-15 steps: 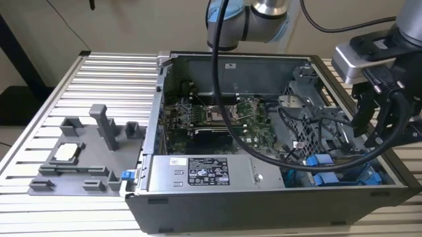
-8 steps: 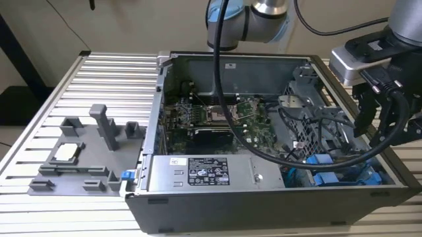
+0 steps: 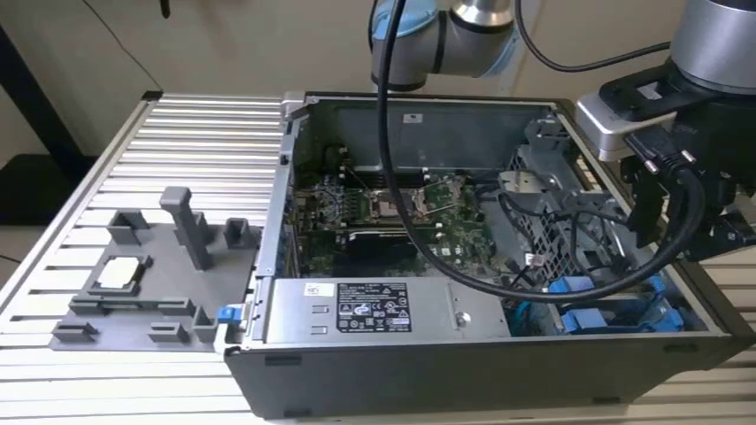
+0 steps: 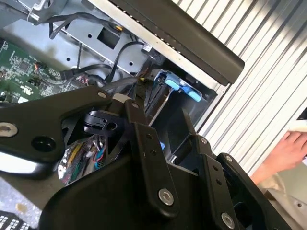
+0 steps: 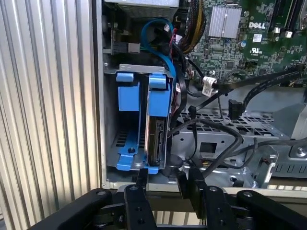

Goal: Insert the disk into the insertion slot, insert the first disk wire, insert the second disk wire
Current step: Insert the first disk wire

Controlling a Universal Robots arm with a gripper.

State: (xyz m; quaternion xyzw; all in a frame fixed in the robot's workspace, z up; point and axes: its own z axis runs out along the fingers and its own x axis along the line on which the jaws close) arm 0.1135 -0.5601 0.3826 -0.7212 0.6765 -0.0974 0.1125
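Note:
The disk (image 5: 158,120), a drive in a blue frame, stands on edge inside the insertion slot (image 5: 111,143), a grey sheet-metal bay at the case's corner. In the exterior view the blue frame (image 3: 590,305) is at the case's near right corner. My gripper (image 5: 165,181) hangs just outside the bay, open, with its fingertips either side of the disk's end and a black cable plug (image 5: 171,164) lying between them, untouched. In the second wrist view the gripper (image 4: 162,117) has both fingers apart. Loose black wires (image 5: 225,139) loop beside the bay, and one black connector (image 5: 233,108) hangs free.
A blue cable (image 5: 154,38) curves above the bay. The green motherboard (image 3: 390,212) and the power supply (image 3: 360,310) fill the rest of the case. A grey fixture (image 3: 142,266) sits on the slatted table at the exterior view's left. A person's hand (image 4: 288,151) rests nearby.

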